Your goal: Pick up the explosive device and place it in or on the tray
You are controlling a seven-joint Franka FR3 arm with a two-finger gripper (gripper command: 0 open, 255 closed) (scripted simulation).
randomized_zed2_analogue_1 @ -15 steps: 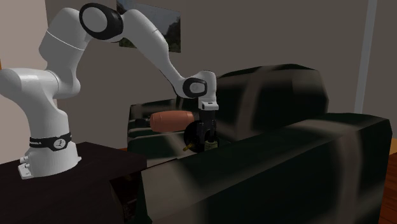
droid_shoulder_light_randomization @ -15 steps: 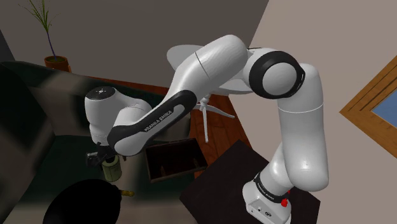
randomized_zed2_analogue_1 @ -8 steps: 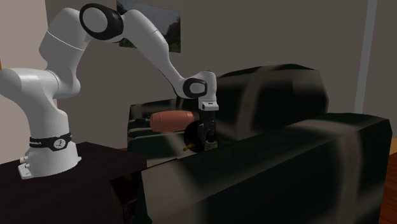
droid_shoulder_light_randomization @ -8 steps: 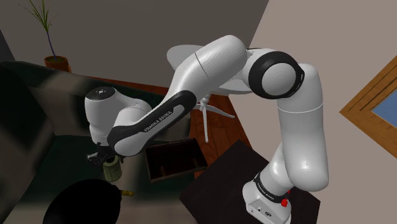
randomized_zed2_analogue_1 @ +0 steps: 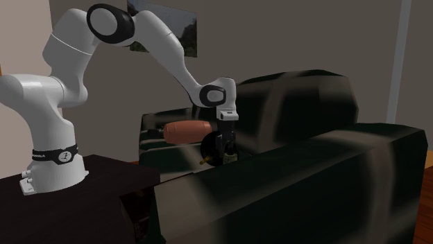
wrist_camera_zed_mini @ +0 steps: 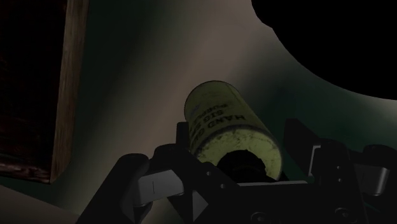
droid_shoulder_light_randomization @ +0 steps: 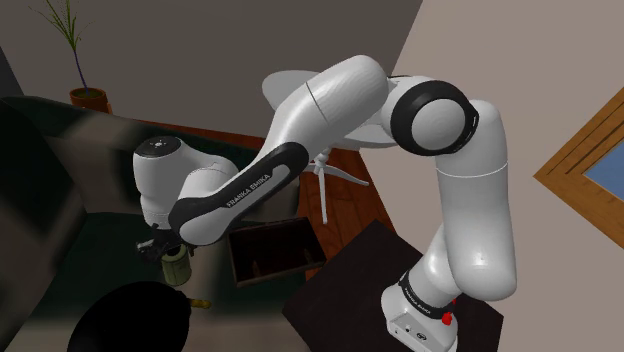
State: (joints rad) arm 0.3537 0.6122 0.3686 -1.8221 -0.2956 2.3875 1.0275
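Shoulder view, read from left to right: a black round object [droid_shoulder_light_randomization: 130, 318] on the dark sofa [droid_shoulder_light_randomization: 50, 170]; the end effector [droid_shoulder_light_randomization: 166, 254], pointing down from the white arm [droid_shoulder_light_randomization: 230, 190]; the explosive device [droid_shoulder_light_randomization: 178, 267], an olive cylinder standing on the sofa seat; the tray [droid_shoulder_light_randomization: 270, 255], a shallow dark box with a brown wooden rim; the stand [droid_shoulder_light_randomization: 390, 300]. The device sits just under the end effector, at about 5 o'clock from it in this view and at 6 o'clock in the second exterior view. Its long axis is upright or nearly so, and hence in line with the hand's own axis rather than across it. In the wrist view the cylinder, lettered "HAND GR…" on its side, lies between the two black fingers [wrist_camera_zed_mini: 184, 137]. The end effector is spread and straddles it: one finger looks to be against the casing, while a thin strip of sofa shows between the casing and the other. The device is therefore judged bracketed but not yet pinched. The relation governing the coming move: the tray lies at roughly 3 o'clock from the device in the shoulder view, near but apart, with a strip of sofa surface between. Once the fingers press in across the short axis, a lift and a carry toward 3 o'clock should bring the device over the rim. The black round object, at 7 o'clock from the device, lies off that path.
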